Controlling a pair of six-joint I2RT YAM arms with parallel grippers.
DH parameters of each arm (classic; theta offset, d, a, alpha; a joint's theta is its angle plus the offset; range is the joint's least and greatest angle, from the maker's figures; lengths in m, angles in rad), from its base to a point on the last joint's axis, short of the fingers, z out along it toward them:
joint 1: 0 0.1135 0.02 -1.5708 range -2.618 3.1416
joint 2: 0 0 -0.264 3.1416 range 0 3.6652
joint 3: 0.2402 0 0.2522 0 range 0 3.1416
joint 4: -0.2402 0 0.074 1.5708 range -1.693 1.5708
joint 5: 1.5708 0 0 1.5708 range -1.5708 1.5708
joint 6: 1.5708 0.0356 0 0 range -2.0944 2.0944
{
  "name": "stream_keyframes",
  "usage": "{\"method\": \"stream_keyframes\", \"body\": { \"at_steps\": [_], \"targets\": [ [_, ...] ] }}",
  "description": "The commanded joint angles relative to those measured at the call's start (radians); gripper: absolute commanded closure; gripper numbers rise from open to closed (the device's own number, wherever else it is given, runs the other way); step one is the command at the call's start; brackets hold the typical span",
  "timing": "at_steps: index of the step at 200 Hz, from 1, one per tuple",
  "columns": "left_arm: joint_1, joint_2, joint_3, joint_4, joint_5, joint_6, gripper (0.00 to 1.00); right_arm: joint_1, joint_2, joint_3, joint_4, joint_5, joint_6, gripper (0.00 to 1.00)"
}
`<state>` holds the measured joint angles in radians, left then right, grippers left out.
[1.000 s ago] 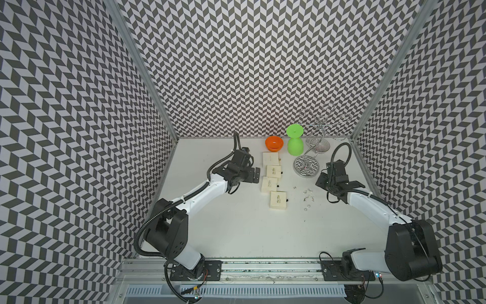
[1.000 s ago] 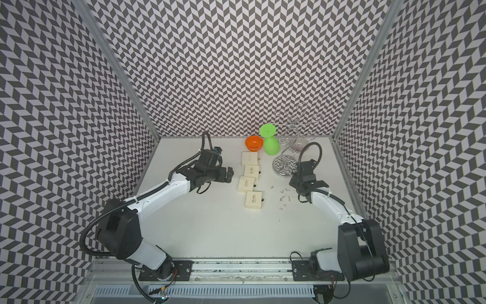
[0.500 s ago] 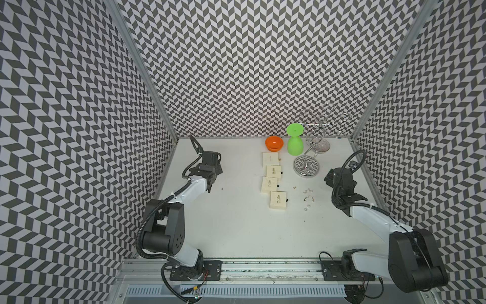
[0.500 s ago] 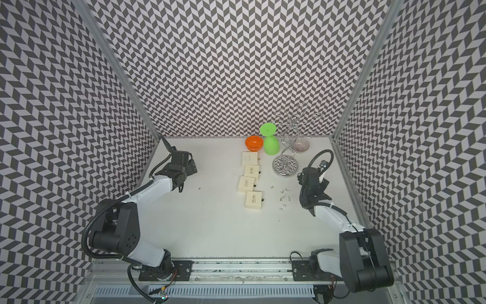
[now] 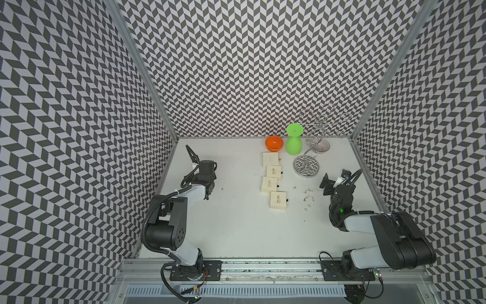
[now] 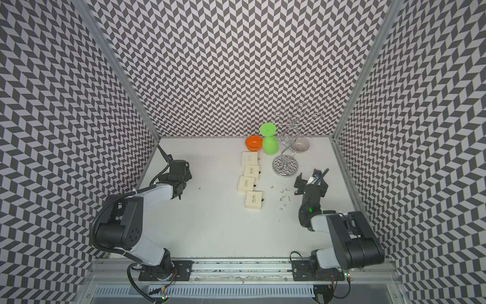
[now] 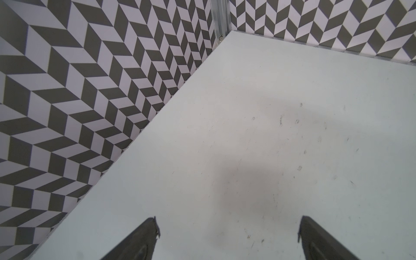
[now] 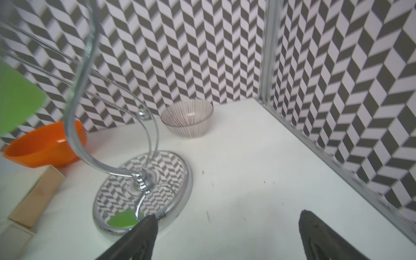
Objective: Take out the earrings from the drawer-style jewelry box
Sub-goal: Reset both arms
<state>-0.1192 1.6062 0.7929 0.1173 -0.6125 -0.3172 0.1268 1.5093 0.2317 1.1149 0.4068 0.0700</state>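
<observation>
Though cream boxes (image 5: pixel 273 171) carry script, unreadable; earrings (image 5: pixel 307 197) loose on table (image 5: pixel 236 223); left jaws wide; right jaws wide.

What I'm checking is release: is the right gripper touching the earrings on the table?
Apart. In a top view, bare table separates the open right gripper from the earrings.

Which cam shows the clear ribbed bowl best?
Right wrist: the clear ribbed bowl sits close, unobstructed, ribs sharp. In both top views it is small, at the back, crossed by loops of the wire stand. Left wrist misses it.
</observation>
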Motion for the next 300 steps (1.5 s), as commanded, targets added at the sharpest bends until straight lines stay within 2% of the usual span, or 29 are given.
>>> {"method": "stream_keyframes", "body": {
  "at_steps": [1,7,23,48,70,96,106,151,206,300],
  "targets": [
    [0.006,0.008,-0.029,0.097,-0.039,0.001,0.00,-0.010,0.041,-0.025,0.215,-0.095,-0.072,0.01],
    [0.007,0.008,-0.040,0.112,-0.034,-0.001,0.00,-0.017,0.005,0.032,0.076,-0.115,-0.059,0.01],
    [0.008,0.012,-0.087,0.168,-0.009,0.008,0.01,-0.034,0.079,-0.041,0.340,-0.136,-0.075,0.01],
    [0.009,0.039,-0.095,0.234,0.015,0.054,0.00,-0.032,0.016,-0.018,0.151,-0.173,-0.080,0.01],
    [0.010,0.047,-0.104,0.341,0.032,0.122,0.00,-0.033,0.042,-0.028,0.245,-0.174,-0.088,0.01],
    [0.021,0.060,-0.187,0.621,0.052,0.229,0.00,-0.033,0.057,-0.041,0.293,-0.177,-0.091,0.01],
    [0.022,0.051,-0.161,0.543,0.064,0.203,0.00,-0.032,0.054,-0.039,0.284,-0.177,-0.093,0.01],
    [0.023,-0.062,-0.418,0.930,0.136,0.252,0.00,-0.033,0.057,-0.042,0.292,-0.177,-0.093,0.01],
    [0.024,-0.063,-0.411,0.907,0.153,0.257,0.00,-0.033,0.055,-0.041,0.289,-0.179,-0.092,0.01],
    [0.027,-0.093,-0.480,1.004,0.218,0.274,0.00,-0.033,0.056,-0.040,0.290,-0.178,-0.093,0.01]
  ]
}}
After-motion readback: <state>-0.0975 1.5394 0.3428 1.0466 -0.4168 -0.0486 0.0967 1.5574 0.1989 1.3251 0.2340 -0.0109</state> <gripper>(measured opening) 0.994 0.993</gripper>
